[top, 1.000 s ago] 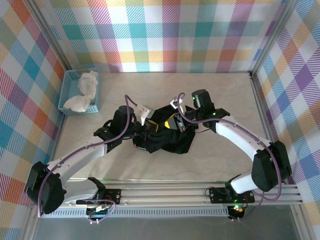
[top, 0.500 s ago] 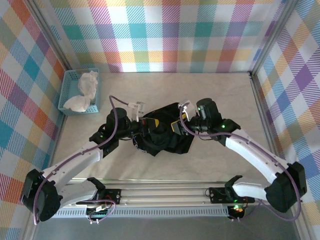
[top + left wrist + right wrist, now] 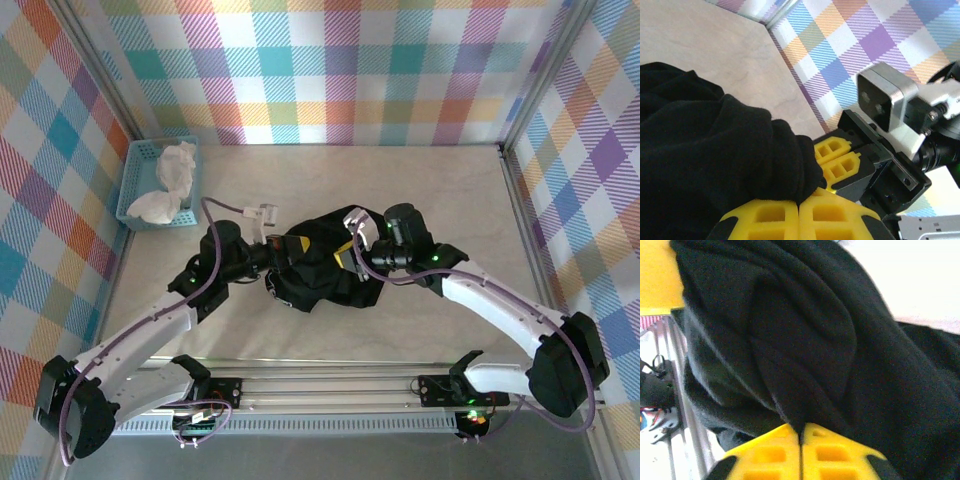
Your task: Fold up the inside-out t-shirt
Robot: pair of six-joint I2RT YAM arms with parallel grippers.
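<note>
Right jaws again tight on t-shirt (image 3: 320, 282)

left claw (image 3: 799, 219) closed | right claw (image 3: 801, 450) closed | both arms reaching inward

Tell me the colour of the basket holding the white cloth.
The basket is light blue; top external view.

Table (image 3: 430, 180) centre is blocked by the bunched t-shirt (image 3: 325, 285). It is pinched by the left gripper (image 3: 292, 248) and right gripper (image 3: 347, 257), jaws closed, just beside each other, so little room is left between them. Far-left corner is taken by the basket (image 3: 127, 185) with a white cloth (image 3: 172, 170). Near-left is crossed by the left arm (image 3: 150, 330), near-right by the right arm (image 3: 490, 300). Far strip and far-right corner are left open, bounded by checked walls (image 3: 350, 70).
</note>
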